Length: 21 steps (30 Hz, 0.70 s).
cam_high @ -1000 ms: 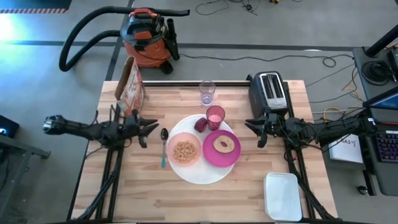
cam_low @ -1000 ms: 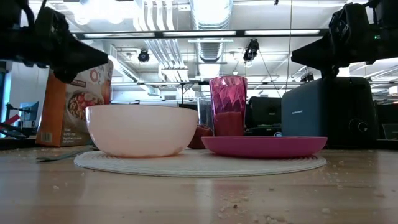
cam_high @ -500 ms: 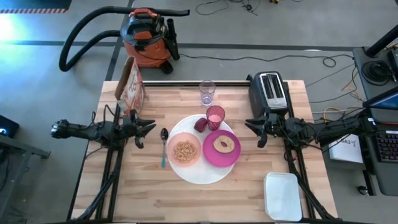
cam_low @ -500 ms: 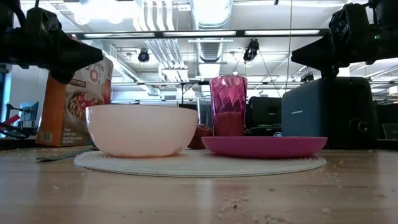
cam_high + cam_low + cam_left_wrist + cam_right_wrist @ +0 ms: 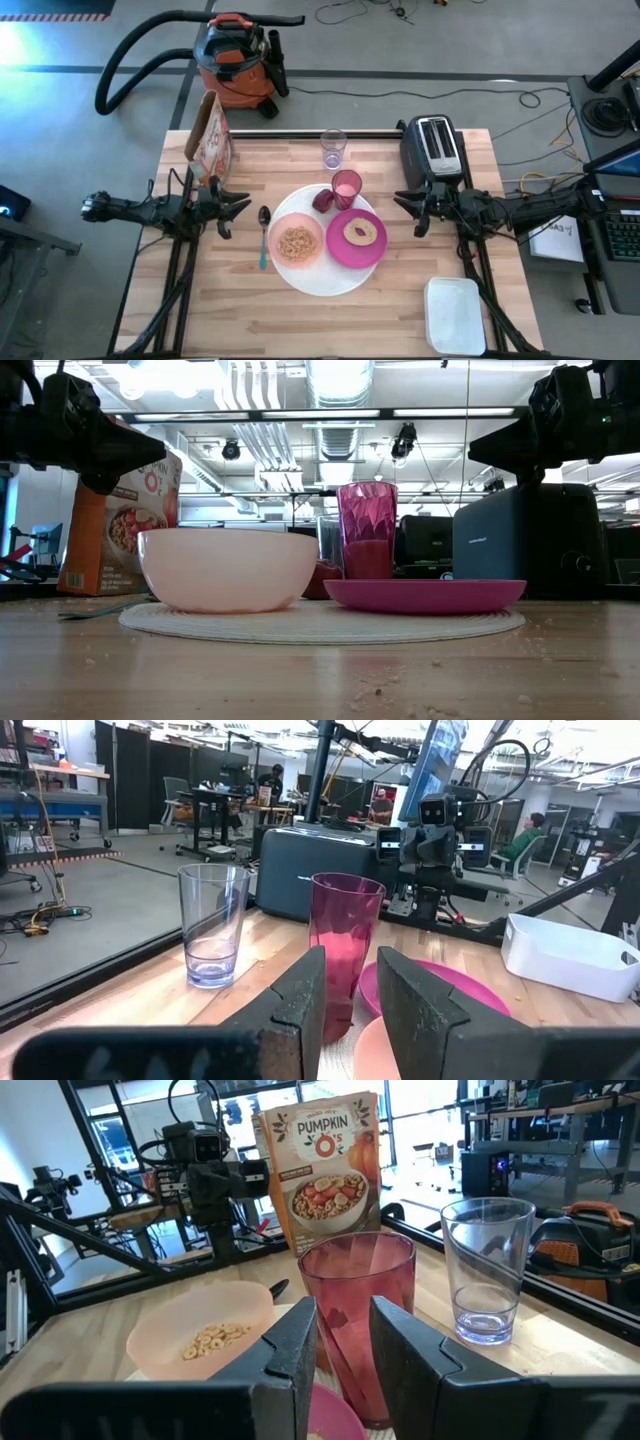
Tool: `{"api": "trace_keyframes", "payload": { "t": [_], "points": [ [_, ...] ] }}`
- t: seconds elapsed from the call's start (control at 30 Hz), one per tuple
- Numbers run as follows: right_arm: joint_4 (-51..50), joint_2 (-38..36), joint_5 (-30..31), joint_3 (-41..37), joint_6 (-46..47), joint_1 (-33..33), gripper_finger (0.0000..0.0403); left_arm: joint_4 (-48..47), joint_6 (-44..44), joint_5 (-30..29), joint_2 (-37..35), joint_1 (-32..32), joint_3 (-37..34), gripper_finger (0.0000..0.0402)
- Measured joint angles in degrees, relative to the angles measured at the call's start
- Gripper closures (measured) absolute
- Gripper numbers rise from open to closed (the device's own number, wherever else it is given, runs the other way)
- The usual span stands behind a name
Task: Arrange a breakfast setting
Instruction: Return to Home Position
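A large white placemat [image 5: 320, 285] lies mid-table. A pale pink bowl [image 5: 297, 243] with cereal rests on its left part and a magenta plate [image 5: 357, 250] with a ring-shaped bread on its right part. A pink cup [image 5: 346, 187] stands upright at the placemat's far rim, with a clear glass [image 5: 333, 148] beyond it. A teal-handled spoon [image 5: 264, 240] lies flat to the left of the placemat. My left gripper [image 5: 243, 208] hovers level above the table's left side. My right gripper [image 5: 405, 210] hovers at the right. Both stand a little open, with nothing between the fingers [image 5: 300, 1000] [image 5: 290, 1350].
A cereal box [image 5: 210, 135] stands at the far left corner and a dark toaster [image 5: 432, 148] at the far right. A white container [image 5: 455, 315] sits at the near right. A dark red fruit [image 5: 324, 200] lies beside the cup. A shop vacuum [image 5: 235, 60] stands on the floor beyond the table.
My left arm has folded in, its rear end shifting toward the table, while its gripper stays above the table's left side. Nothing on the table has moved.
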Motion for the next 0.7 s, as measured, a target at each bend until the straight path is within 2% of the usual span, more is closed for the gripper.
{"api": "trace_keyframes", "payload": {
  "t": [0.4,0.7],
  "points": [
    [0.0,0.0,0.0,0.0,-0.02,0.0,0.033,0.09,0.0,0.0,0.41,0.0,0.02,0.0325],
    [0.28,-2.09,0.09,-1.09,0.0,-0.13,0.0319,0.09,0.02,0.0,0.6,0.0,0.04,0.0325]
  ]
}}
